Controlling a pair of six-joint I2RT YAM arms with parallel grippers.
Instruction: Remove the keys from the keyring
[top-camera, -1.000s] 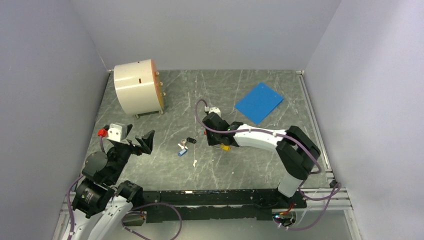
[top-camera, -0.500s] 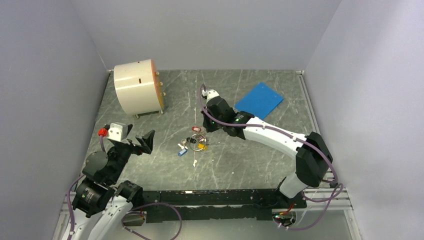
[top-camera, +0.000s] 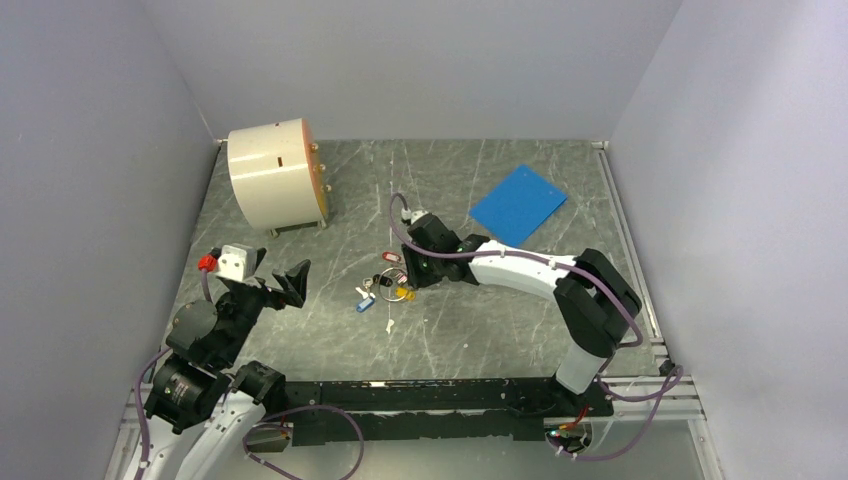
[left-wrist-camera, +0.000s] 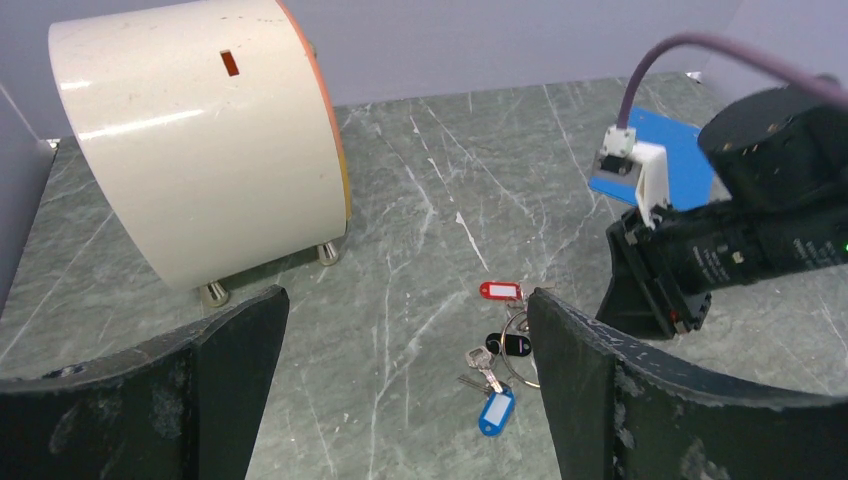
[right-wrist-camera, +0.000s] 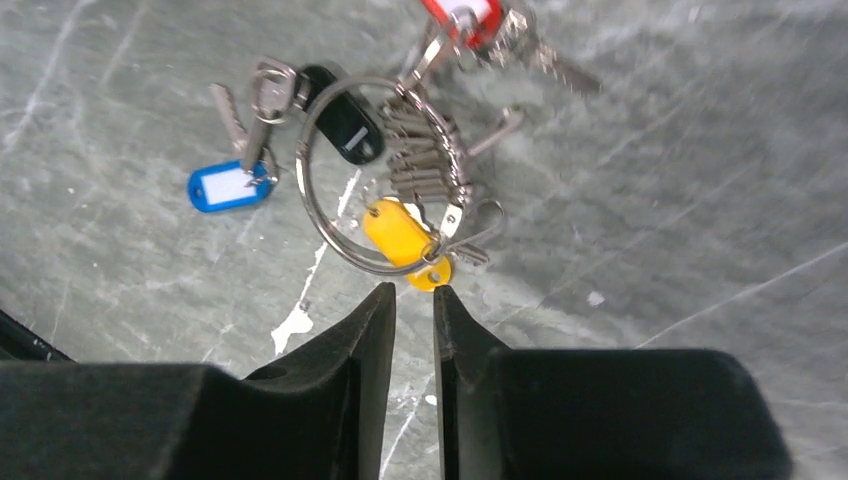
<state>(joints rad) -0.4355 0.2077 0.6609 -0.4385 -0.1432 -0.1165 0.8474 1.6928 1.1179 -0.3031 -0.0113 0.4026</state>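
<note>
Lining up a grasp, I judge: the black tag and the blue-tagged keys look removed already. The right gripper hovers low at the near edge of the keyring. Its fingers are narrow, with a slim gap and nothing between them. The tips are just beside the yellow tag; I cannot tell whether they touch.

The keyring lies flat on the worktop, mid-table, between the two arms. The keys are fanned around it, along with a black tag, blue tag and red tag. The red one seems still linked to the ring or its small loops, though the black tag and the blue-tagged keys lie loose.

The left gripper is held back, well apart from the bunch, fingers wide and empty.

Next move likely needs the right tips to pinch one tag or the wire. The left would then pin the ring so a key can be worked off the split. The wire is thin and may slip.

Containers: a cream drum lies on its side at far left, with a small slot; its contents are not visible. A blue sheet lies flat with nothing on it.
</note>
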